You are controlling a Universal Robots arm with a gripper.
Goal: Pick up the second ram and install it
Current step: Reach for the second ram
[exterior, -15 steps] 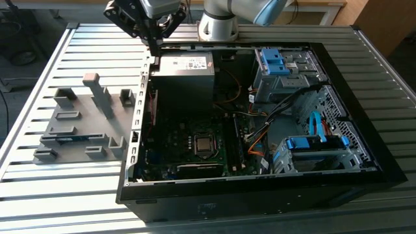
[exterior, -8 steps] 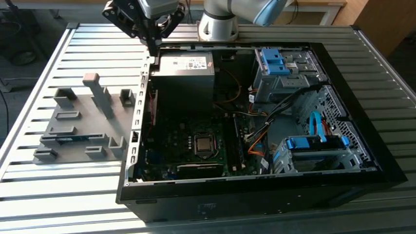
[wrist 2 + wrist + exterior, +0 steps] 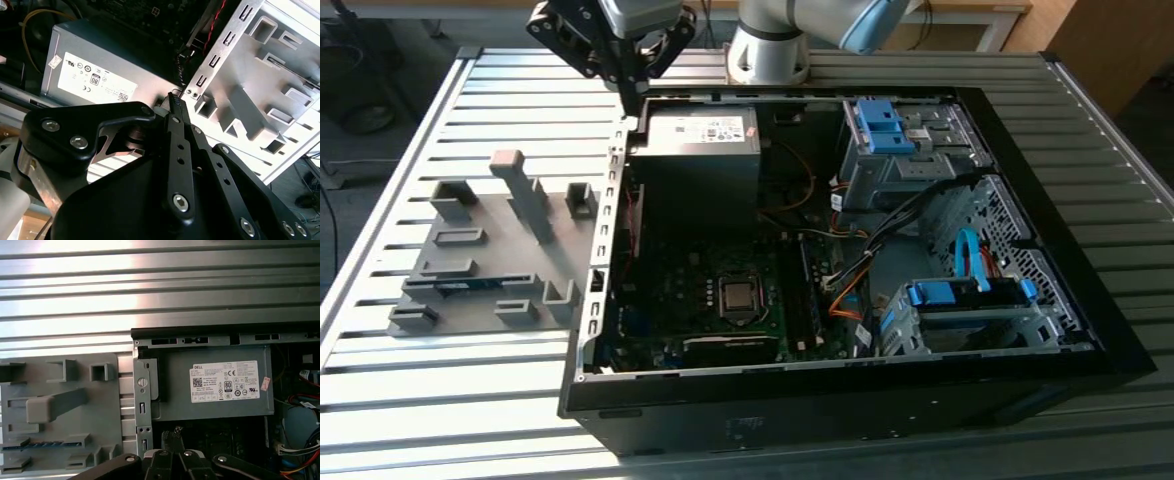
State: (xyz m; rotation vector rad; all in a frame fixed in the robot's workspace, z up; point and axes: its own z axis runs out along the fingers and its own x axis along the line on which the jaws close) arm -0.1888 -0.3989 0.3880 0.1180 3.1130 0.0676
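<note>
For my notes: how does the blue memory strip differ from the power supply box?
The memory strip is thin and blue; the power supply box is bulky and grey with a white label. The strip sits in the grey holder outside the computer case; the box sits inside it. Neither is gripped.

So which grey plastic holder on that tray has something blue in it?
The long, low grey holder at the exterior view's lower left: a thin blue circuit-board strip lies along it; the others look empty.
</note>
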